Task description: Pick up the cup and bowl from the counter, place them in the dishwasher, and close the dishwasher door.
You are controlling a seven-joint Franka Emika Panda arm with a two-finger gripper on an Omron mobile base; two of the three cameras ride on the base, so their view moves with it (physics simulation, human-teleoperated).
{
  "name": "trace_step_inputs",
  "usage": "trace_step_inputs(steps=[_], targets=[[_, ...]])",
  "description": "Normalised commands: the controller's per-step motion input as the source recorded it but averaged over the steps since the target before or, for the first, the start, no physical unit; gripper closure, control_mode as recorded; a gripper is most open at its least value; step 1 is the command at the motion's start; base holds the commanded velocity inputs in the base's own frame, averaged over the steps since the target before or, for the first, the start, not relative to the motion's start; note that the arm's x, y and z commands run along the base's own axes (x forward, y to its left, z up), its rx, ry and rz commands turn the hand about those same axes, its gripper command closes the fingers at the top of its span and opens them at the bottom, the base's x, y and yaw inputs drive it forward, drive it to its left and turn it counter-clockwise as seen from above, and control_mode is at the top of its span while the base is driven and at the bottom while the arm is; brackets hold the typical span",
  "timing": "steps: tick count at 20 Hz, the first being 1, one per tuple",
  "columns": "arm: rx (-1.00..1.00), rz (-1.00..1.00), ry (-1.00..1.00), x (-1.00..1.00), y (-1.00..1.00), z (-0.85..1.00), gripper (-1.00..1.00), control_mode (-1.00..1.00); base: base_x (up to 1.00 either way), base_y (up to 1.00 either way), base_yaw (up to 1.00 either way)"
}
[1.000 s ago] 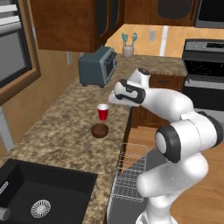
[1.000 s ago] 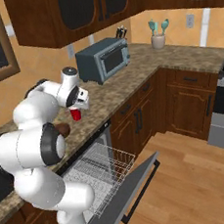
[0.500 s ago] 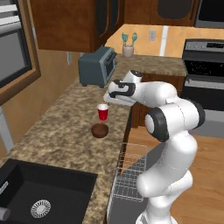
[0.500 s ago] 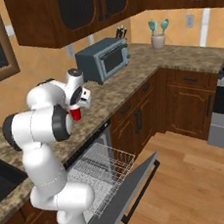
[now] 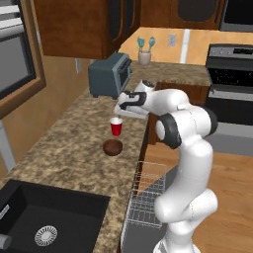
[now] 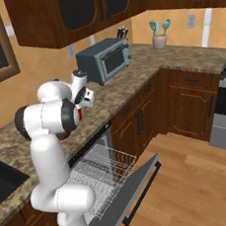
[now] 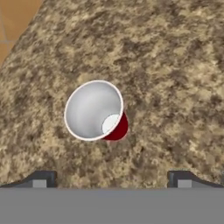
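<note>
The red cup (image 5: 116,127) stands upright on the granite counter (image 5: 64,148), with the dark brown bowl (image 5: 112,147) just in front of it. My gripper (image 5: 123,109) hangs open a little above the cup and slightly to its right, and holds nothing. In the hand view the cup (image 7: 94,110) shows its white inside, slightly left of the middle, and the gripper (image 7: 111,180) has its two fingertips (image 7: 41,179) spread wide. The dishwasher door (image 6: 139,191) lies folded down, and the white wire rack (image 6: 101,170) is pulled out over it. In the right base view my own arm covers the cup.
A grey toaster oven (image 5: 109,75) stands on the counter behind the cup. A beige holder with teal utensils (image 5: 144,54) is in the far corner. A black sink (image 5: 49,222) lies near the front left. The steel range (image 5: 231,84) is at the right.
The hand has slid a little left, to a spot over the cup, and the arm's elbow has folded in toward the base. The jaws have stayed wide open; cup and bowl have not moved.
</note>
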Motion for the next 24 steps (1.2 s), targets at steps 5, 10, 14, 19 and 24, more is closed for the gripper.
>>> trace_step_inputs(steps=[5,10,14,19,24], targets=[[0.0,0.0,0.0,0.33,0.12,-0.25,-1.0,-1.0,0.0,0.0,0.0],[0.0,0.0,0.0,0.36,0.12,-0.26,-1.0,-1.0,0.0,0.0,0.0],[0.0,0.0,0.0,0.18,0.07,-0.48,-1.0,-1.0,0.0,0.0,0.0],[0.0,-0.01,0.0,0.12,0.05,-0.51,-1.0,-1.0,0.0,0.0,0.0],[0.0,-0.03,0.0,-0.01,0.02,-0.33,1.0,-1.0,0.0,0.0,0.0]])
